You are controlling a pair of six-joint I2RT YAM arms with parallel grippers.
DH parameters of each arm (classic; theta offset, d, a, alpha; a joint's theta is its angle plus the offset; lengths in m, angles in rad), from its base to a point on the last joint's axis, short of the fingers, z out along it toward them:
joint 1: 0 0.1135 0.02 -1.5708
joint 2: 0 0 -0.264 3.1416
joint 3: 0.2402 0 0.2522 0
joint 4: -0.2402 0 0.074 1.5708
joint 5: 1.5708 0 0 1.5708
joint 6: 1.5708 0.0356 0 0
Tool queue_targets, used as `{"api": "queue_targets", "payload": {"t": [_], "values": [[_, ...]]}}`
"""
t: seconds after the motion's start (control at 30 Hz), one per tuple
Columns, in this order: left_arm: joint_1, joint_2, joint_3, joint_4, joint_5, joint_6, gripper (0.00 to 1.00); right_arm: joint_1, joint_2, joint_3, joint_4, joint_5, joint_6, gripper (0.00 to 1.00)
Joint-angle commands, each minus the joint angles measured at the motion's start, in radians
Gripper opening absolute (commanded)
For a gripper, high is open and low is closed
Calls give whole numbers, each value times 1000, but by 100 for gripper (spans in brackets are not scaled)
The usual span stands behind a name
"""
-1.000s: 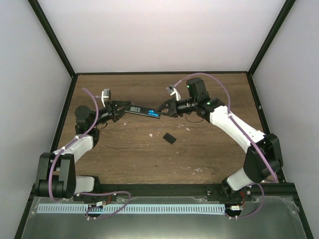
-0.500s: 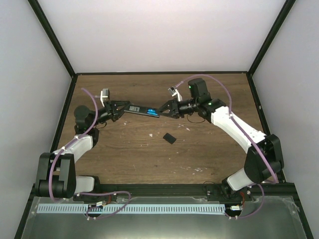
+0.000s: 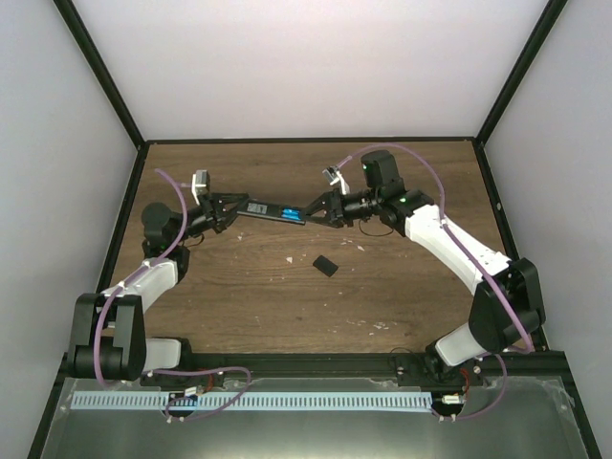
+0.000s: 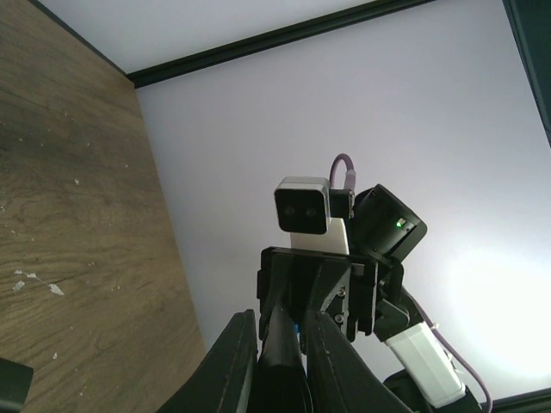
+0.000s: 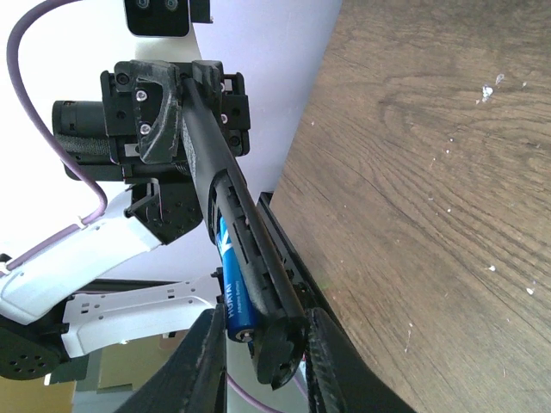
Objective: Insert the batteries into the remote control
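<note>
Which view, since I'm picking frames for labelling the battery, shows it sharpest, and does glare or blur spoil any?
Right wrist: battery sharp, printing visible. Top external: sharp, but it is only a blue sliver on the remote control. Left wrist: bright glare on the wall at lower right, remote seen end-on, battery barely showing.

Both my arms match: the left arm (image 3: 153,277) and right arm (image 3: 449,239) have glossy white shell links and chunky black joint housings. A left purple cable (image 3: 170,196) and a right purple cable (image 3: 421,156) loop along them. The left gripper (image 3: 232,208) and right gripper (image 3: 312,212) are matte black. Left wrist camera (image 3: 202,181) is a small grey-white box. Right wrist camera (image 4: 303,206) has a dark face with two lenses. Green LED (image 4: 398,222) lit on the round black motor (image 4: 383,232), centre right of frame. Small screws (image 5: 142,86) dot the left gripper's block, upper left. My right fingers (image 5: 202,370) are plain black.
</note>
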Motion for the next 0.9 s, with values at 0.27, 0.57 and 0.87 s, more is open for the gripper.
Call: {"api": "queue_targets", "payload": {"t": [0.27, 0.57, 0.87], "values": [[4, -9, 13, 68, 5, 11, 0, -5, 26, 5, 46, -43, 28, 12], [4, 15, 6, 137, 3, -31, 0, 16, 64, 28, 62, -38, 36, 12], [4, 21, 4, 153, -2, -39, 0, 6, 42, 41, 9, 15, -12, 23]]}}
